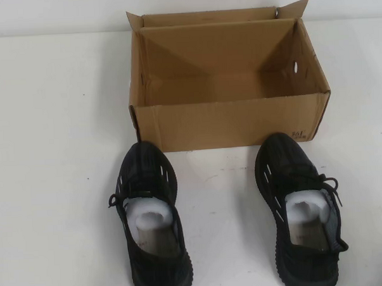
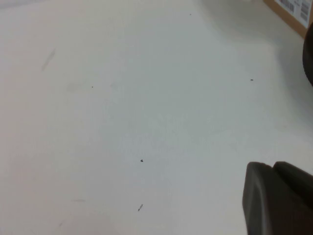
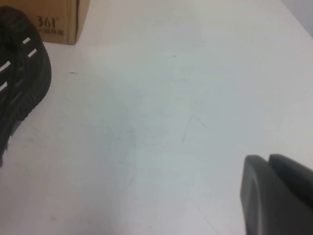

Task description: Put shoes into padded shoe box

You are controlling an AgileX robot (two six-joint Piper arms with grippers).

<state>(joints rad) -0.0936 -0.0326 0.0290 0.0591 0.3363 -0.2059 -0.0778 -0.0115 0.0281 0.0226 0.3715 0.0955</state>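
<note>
Fingers of both grippers are only partly in frame, but they are closed together on either arm. Two dark finger tips of the left gripper (image 2: 278, 198) show at the edge of the left wrist view, above bare white bench (image 2: 127, 122), holding nothing visible; two dark tips of the right gripper (image 3: 276, 193) show likewise in the right wrist view, over bare bench and well apart from the nearest shoe. Neither arm appears in the high view. The box (image 1: 231, 119) stands open-topped at the far middle of the bench, flaps raised, interior empty of shoes, a small hole in its right wall and small dark print at the near right corner of its front face. Both shoes stand upright on the bench on the near side of the box, toes pointing at it, white stuffing visible in each opening. The left shoe (image 1: 153, 214) has its toe just beside the box's near left corner; the right shoe (image 1: 302, 211) has its toe just beside the near right corner — the two shoes well apart, bare bench between them.
</note>
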